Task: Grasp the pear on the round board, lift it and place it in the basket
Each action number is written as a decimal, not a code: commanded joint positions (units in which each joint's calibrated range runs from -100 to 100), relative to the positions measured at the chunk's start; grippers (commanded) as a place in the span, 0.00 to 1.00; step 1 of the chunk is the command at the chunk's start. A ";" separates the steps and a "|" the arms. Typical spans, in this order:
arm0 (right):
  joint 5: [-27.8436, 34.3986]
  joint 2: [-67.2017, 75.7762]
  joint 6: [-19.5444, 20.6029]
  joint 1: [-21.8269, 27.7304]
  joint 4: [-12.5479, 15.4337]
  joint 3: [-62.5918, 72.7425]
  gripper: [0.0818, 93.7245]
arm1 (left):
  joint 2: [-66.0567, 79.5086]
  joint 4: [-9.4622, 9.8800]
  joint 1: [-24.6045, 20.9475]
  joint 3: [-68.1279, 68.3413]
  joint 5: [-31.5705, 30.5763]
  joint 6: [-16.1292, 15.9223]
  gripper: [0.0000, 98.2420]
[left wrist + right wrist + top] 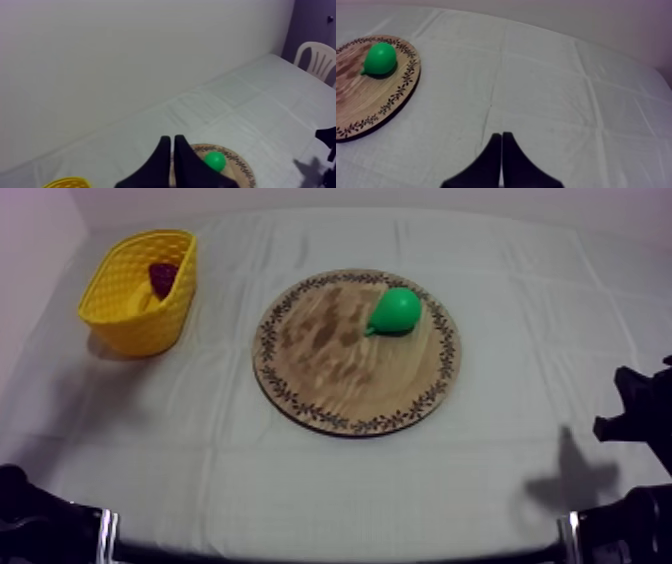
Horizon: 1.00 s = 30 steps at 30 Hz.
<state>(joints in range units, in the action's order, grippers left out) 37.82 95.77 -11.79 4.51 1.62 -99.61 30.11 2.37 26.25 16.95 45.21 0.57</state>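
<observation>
A green pear point(393, 312) lies on the far right part of the round wooden board point(330, 378) at the table's middle. The yellow basket point(120, 318) stands at the far left with a dark red fruit point(162, 278) inside. My left gripper point(172, 139) is shut on nothing, its fingers a narrow wedge, well short of the pear point(215, 161) and the board's rim point(246, 170). My right gripper point(501, 135) is likewise shut and holds nothing, over bare cloth to the right of the board point(366, 100) and the pear point(380, 58).
My right arm point(635, 413) hangs at the table's right edge and my left arm point(30, 518) sits high at the front left. A white plastic chair point(317, 57) stands beyond the table's right end. Bare cloth lies between board and basket.
</observation>
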 commanded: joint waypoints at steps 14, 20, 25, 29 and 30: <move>0.00 -0.01 0.00 0.01 -0.04 -0.05 0.00 | -11.73 2.07 8.23 -0.09 -3.56 0.98 0.00; 0.00 -0.01 0.00 0.01 -0.04 -0.05 0.00 | -17.47 4.07 9.83 0.22 -5.52 1.95 0.00; 0.00 -0.01 0.00 0.01 -0.04 -0.05 0.00 | -23.21 6.17 10.89 -1.25 -5.78 3.44 0.00; 0.00 -0.01 0.00 0.01 -0.04 -0.05 0.00 | -28.27 7.16 11.64 -2.51 -5.96 3.56 0.00; 0.00 -0.01 0.00 0.01 -0.04 -0.05 0.00 | -29.58 7.51 11.81 -2.82 -6.14 3.69 0.00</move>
<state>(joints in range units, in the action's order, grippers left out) 37.82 95.77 -11.79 4.51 1.62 -99.61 2.95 9.53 37.95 14.37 39.19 4.16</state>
